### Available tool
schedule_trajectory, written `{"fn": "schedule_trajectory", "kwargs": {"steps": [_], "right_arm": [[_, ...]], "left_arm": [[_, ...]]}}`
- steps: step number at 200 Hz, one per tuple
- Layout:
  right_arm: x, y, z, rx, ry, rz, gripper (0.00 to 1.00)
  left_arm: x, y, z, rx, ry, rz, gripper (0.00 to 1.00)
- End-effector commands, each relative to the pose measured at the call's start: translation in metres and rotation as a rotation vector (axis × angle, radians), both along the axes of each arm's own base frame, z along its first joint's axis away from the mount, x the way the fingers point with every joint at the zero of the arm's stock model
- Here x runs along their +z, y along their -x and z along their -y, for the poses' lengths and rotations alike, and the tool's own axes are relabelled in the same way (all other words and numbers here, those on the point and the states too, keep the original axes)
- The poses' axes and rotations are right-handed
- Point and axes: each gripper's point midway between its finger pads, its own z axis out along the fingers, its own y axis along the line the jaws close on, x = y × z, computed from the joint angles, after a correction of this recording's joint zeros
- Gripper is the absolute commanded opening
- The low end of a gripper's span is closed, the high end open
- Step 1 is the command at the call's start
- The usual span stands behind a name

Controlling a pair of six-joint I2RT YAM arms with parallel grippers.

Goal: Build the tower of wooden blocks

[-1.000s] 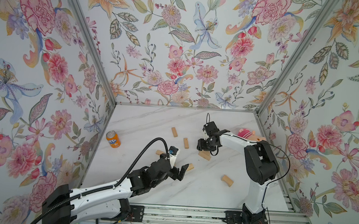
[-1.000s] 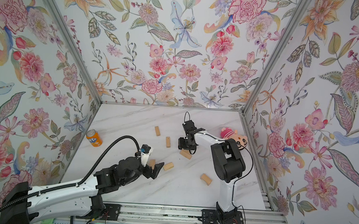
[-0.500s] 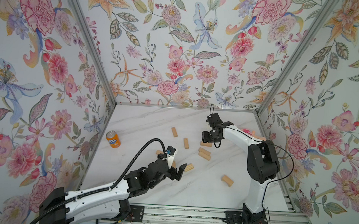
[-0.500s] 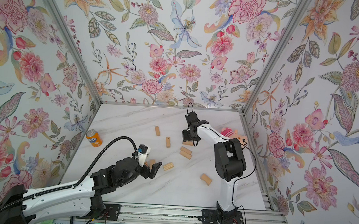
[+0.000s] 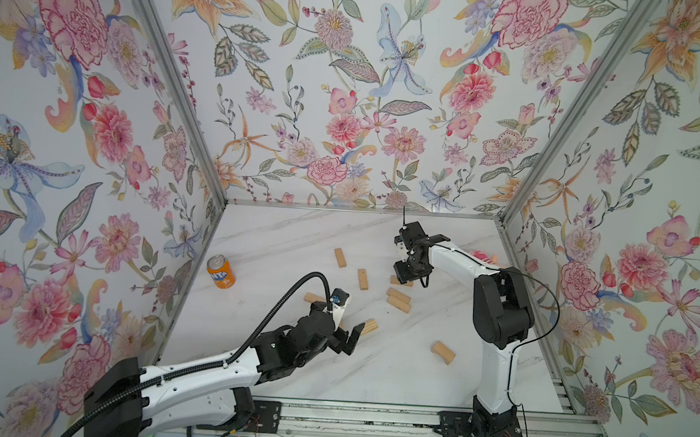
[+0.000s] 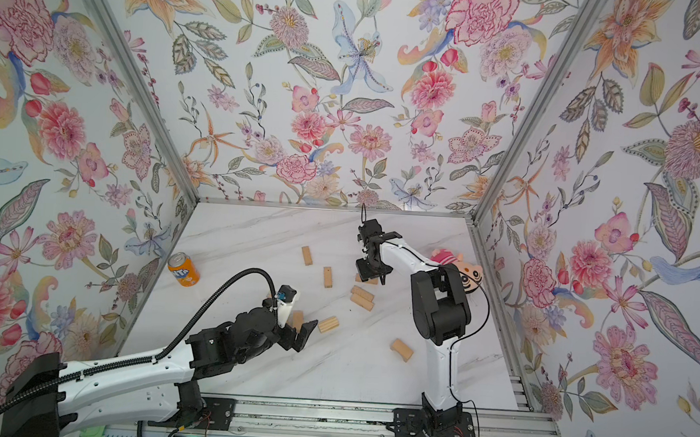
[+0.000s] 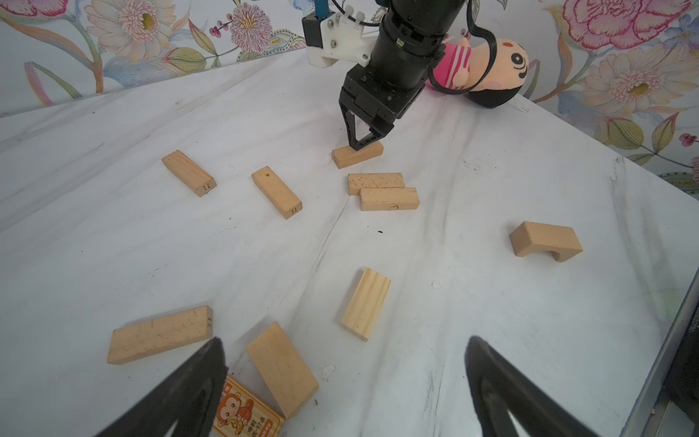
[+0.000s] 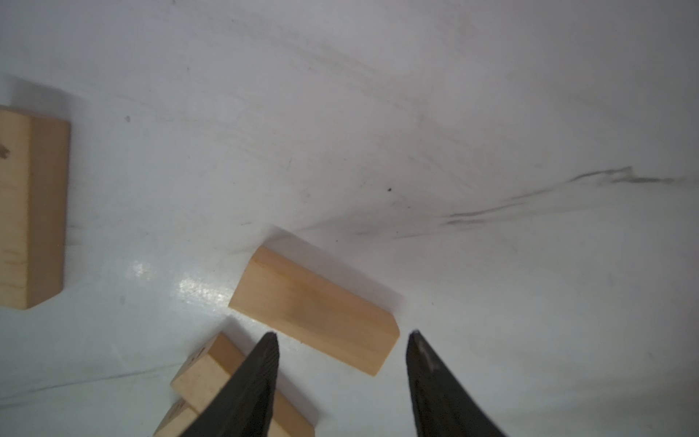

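Right pincer (image 7: 362, 143), half open and empty, has gone from the paired blocks (image 7: 382, 191) to a far wood block (image 7: 357, 156), likely its next pick; left pincer (image 7: 345, 344) is wide open.

Going off the orange metal soda can (image 5: 220, 271): pale rectangular wood blocks (image 5: 363, 279) scattered to its right, two touching side by side, the curved pale wood block (image 5: 443, 352) further right and nearer the front, soft pink-clothed plush doll (image 6: 460, 266) far right.

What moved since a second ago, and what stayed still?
The right gripper moved off the two side-by-side blocks toward the back wall and now hangs open over a single block. Nothing grabbed or dropped. The left gripper, open, barely shifted; soda can and other blocks stayed.
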Motion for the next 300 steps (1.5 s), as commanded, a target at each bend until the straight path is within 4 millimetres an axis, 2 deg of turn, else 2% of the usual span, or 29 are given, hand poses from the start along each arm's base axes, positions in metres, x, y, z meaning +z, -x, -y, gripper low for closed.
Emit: {"fn": "schedule_trajectory", "kwargs": {"steps": [1,40,95,162,233,251,300], "right_arm": [[-0.005,0.005,-0.002,0.072,0.044,-0.018,0.58],[-0.013,0.004,-0.007,0.122,0.053,-0.029,0.59],[-0.019,0.002,-0.008,0.154,0.067,-0.036,0.67],[-0.032,-0.006,-0.007,0.137,0.049,-0.062,0.63],[-0.031,-0.011,-0.004,0.051,0.036,-0.057,0.33],[-0.027,-0.018,-0.005,0.000,0.021,-0.042,0.22],[-0.011,-0.029,-0.030,-0.083,-0.100,-0.029,0.19]], "left_arm": [[0.010,0.001,0.008,-0.028,-0.001,0.028,0.99],[0.007,0.000,0.010,-0.034,-0.014,0.025,0.99],[0.006,0.000,0.014,-0.049,-0.022,0.031,0.99],[0.004,-0.002,0.013,-0.043,-0.038,0.036,0.99],[0.004,-0.003,0.010,-0.031,-0.040,0.039,0.99],[0.003,-0.004,0.009,-0.024,-0.042,0.036,0.99],[0.006,-0.003,-0.002,0.010,-0.045,0.034,0.99]]}}
